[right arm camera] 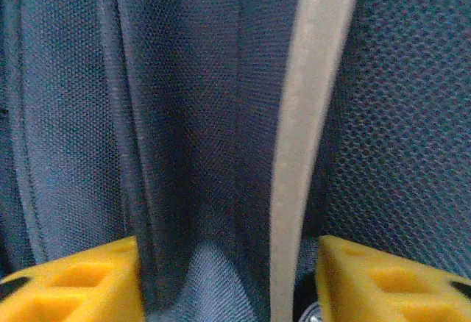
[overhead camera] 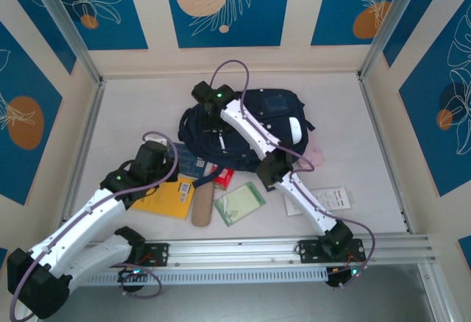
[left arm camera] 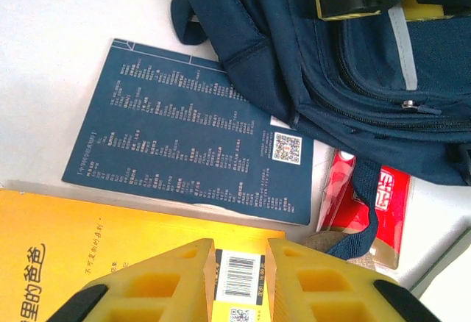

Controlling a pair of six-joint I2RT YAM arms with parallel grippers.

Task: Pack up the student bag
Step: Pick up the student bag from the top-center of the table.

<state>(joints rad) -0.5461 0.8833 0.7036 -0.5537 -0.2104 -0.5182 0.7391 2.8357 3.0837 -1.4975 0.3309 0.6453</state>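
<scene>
Bag (overhead camera: 243, 127) lies in the middle of the bench (overhead camera: 125, 116), behind all the loose things, so I judge that most of the packing is not yet done.

Nearest to the arms, the left pincer (left arm camera: 239, 250) is well above the yellow book (overhead camera: 173, 198). Its fingers stand a narrow gap apart, the barcode of the book shows between them, and they seem to hold nothing. Beside the book lie a tan case (overhead camera: 202, 208), a green booklet (overhead camera: 239, 203) and, more to the right, a white sheet (overhead camera: 331, 197). A bit farther, a blue booklet (left arm camera: 191, 145) has one corner under the bag, and a strap (left arm camera: 366, 204) crosses a red packet (left arm camera: 394, 201).

At the bag itself, the right pincer (right arm camera: 228, 245) is close against the cloth. Its fingers are well apart, with a fold and a grey stripe (right arm camera: 302, 116) between them. Whether they pinch the cloth I cannot tell.

The step, as I judge it, is that the right arm opens the bag while the left arm brings the book. To do it well, take the cloth close to a zipper, lift only a little, and hold. The book lies flat, so the left fingers should open wider and take it at a free edge.
</scene>
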